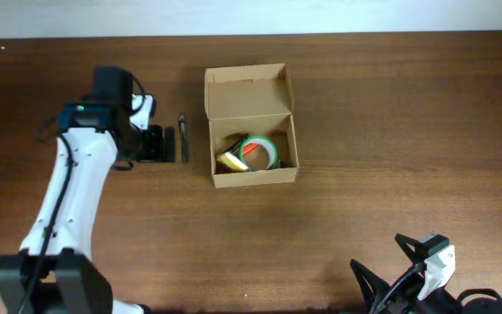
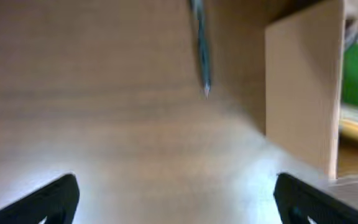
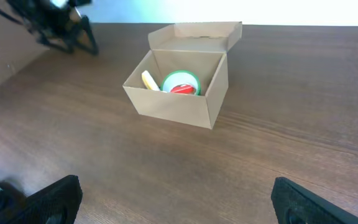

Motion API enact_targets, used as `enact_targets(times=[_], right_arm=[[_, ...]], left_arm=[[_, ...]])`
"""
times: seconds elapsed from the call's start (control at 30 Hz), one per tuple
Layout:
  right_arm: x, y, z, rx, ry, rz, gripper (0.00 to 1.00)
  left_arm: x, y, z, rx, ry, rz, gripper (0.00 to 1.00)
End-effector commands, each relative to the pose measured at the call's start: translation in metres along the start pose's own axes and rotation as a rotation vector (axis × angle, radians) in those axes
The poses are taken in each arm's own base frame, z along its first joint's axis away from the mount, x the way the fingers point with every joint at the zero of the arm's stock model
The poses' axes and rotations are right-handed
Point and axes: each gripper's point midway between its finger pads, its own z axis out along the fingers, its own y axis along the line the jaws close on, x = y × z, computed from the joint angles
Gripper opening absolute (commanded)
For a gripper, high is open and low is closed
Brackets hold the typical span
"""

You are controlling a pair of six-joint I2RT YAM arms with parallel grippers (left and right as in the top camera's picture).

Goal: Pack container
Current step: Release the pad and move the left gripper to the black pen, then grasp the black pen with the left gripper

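Note:
The container (image 1: 252, 177) is a tan cardboard box standing open at the table's middle, its flap lid (image 1: 247, 92) up at the far side. Inside lie a green tape roll (image 1: 260, 152), a yellow item (image 1: 228, 160) and something orange. A dark pen (image 1: 182, 138) lies on the table just left of the box. My left gripper (image 1: 170, 144) is open and empty, well above the table right beside the pen. In the left wrist view the pen (image 2: 199, 43) lies ahead of the open jaws (image 2: 179, 200), with the box wall (image 2: 303, 87) at right. My right gripper (image 1: 389, 263) is open and empty at the front right.
The right wrist view shows the box (image 3: 176, 107) with the tape roll (image 3: 181, 83) from the front, wood table all round it, the open jaws (image 3: 179, 200) at the bottom and the left arm (image 3: 61, 25) at top left. The table's far edge meets a pale wall.

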Motion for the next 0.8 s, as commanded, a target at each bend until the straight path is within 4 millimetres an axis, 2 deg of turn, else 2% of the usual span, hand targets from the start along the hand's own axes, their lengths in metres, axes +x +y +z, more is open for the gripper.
enact_targets(times=[0.0,0.23,0.37,0.5,0.6,0.77], right_arm=[[0.0,0.001,0.0,-0.008,-0.004,0.006,0.99],[0.0,0.001,0.0,-0.008,-0.004,0.005,0.99],[0.0,0.001,0.0,-0.008,-0.004,0.005,0.99],[0.0,0.001,0.0,-0.008,-0.004,0.005,0.99],[0.0,0.001,0.0,-0.008,-0.004,0.005,0.99],[0.0,0.001,0.0,-0.008,-0.004,0.005,0.99]], left_arm=[[-0.006,-0.008,0.023,0.068,-0.018,-0.027,1.0],[-0.03,-0.005,0.066,0.071,-0.054,-0.024,1.0],[-0.026,0.007,0.094,0.018,-0.004,-0.082,1.0],[-0.023,0.009,0.114,0.011,0.043,-0.132,1.0],[-0.03,0.003,0.117,0.02,0.038,-0.141,1.0],[-0.05,-0.012,0.11,0.012,-0.017,-0.098,0.99]])
